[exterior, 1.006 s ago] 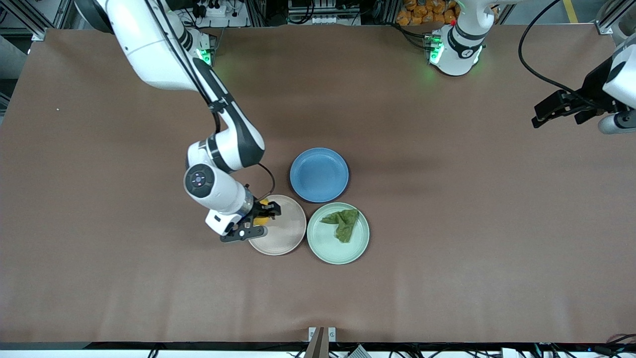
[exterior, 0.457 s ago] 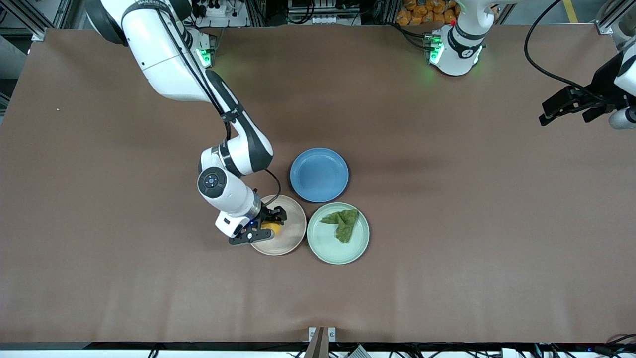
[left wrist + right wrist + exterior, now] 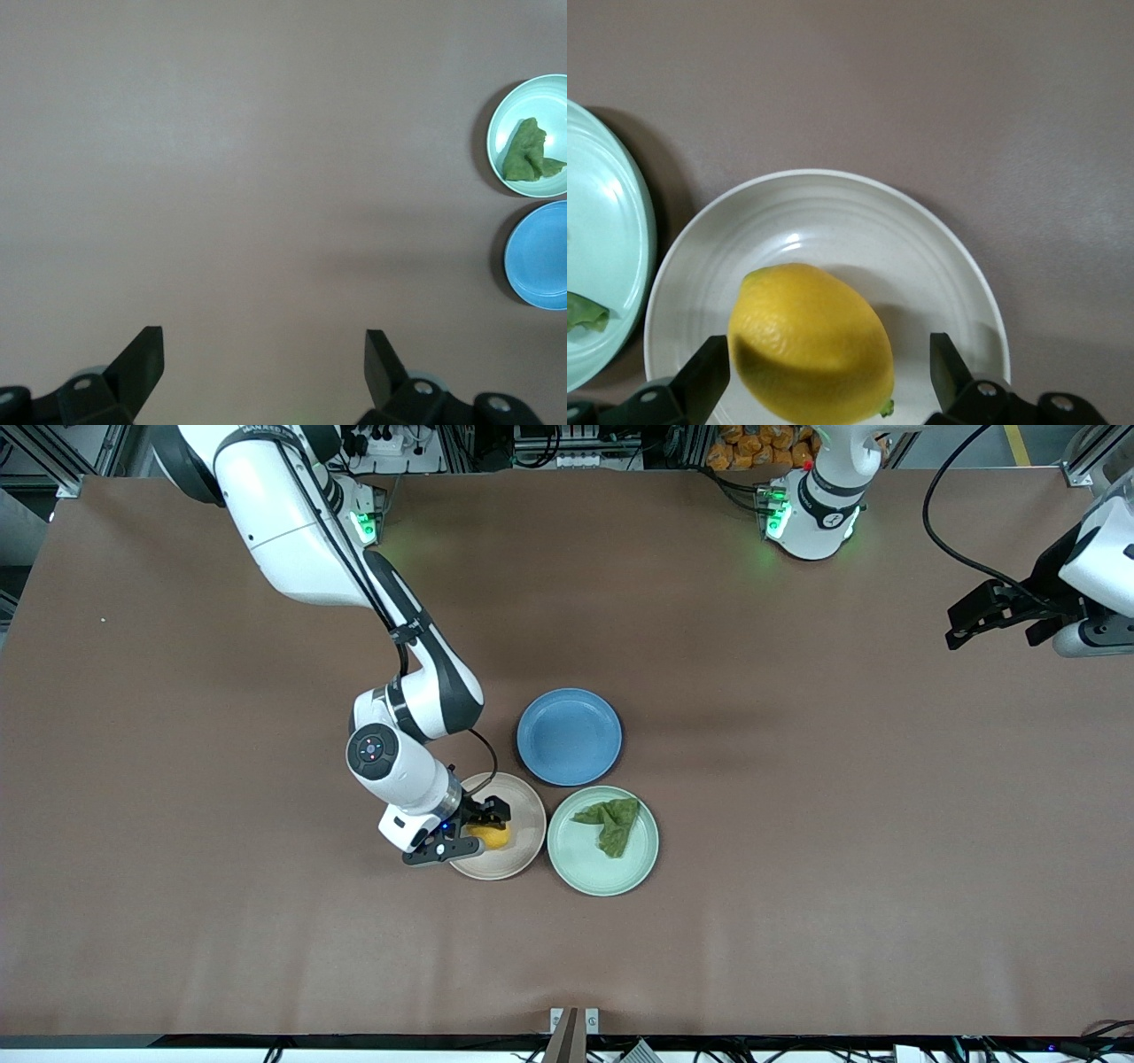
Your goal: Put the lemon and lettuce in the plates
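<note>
The right hand (image 3: 472,836) is low over the beige-pink plate (image 3: 523,841), which sits on the brown desk (image 3: 797,868) beside the mint green plate (image 3: 580,864), toward the right arm's end. Its fingers (image 3: 700,376) are spread apart with the lemon (image 3: 811,341) between them; in the right wrist view the lemon lies on the beige-pink plate (image 3: 859,221), and gaps show on both sides, so the fingers do not clamp it. The lemon (image 3: 490,836) shows yellow-orange on the plate, close to the middle

The lettuce (image 3: 609,822) lies in the mint green plate, on the half farther from the front camera. The left wrist view shows the same leaf (image 3: 529,152) inside that plate (image 3: 505,115). The blue plate (image 3: 569,736) sits farther from the front camera than the other two, just beside both

The left hand (image 3: 979,613) waits in the air over the desk's edge at the left arm's end, well apart from the plates. Its fingers (image 3: 142,359) are wide open and hold nothing
</note>
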Available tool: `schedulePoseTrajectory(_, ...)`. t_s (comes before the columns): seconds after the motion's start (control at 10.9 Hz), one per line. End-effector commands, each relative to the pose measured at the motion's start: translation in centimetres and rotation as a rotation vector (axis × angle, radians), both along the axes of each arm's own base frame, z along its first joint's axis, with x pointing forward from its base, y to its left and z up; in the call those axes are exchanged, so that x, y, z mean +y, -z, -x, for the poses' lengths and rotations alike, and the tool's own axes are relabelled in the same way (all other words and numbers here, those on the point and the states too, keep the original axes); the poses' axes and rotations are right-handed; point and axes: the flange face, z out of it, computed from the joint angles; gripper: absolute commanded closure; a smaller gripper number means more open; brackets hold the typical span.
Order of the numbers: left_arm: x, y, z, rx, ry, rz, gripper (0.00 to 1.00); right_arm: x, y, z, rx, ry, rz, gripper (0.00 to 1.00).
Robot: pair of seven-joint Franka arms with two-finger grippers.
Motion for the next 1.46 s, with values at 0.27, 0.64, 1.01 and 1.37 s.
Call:
schedulePoseTrajectory(0.27,0.3,-0.4,0.2,-0.007,0.027,-0.023,0.00,-4.5,-5.8,-2.9,0.162,-0.007,0.018,0.00)
schedulePoseTrajectory(0.64,0.2,-1.0,0.3,-0.020,0.026,-0.013,0.00,-9.4,-9.6,-3.8,0.208,-0.013,0.024,0.00)
schedulePoseTrajectory(1.01,-0.2,-1.0,0.2,-0.024,0.026,-0.013,0.00,-17.1,-13.5,-4.1,0.281,0.009,0.014,0.00)
schedulePoseTrajectory(1.37,-0.6,-1.0,0.1,-0.027,0.033,-0.014,0.00,-25.2,-16.4,-3.6,0.329,-0.004,0.023,0.00)
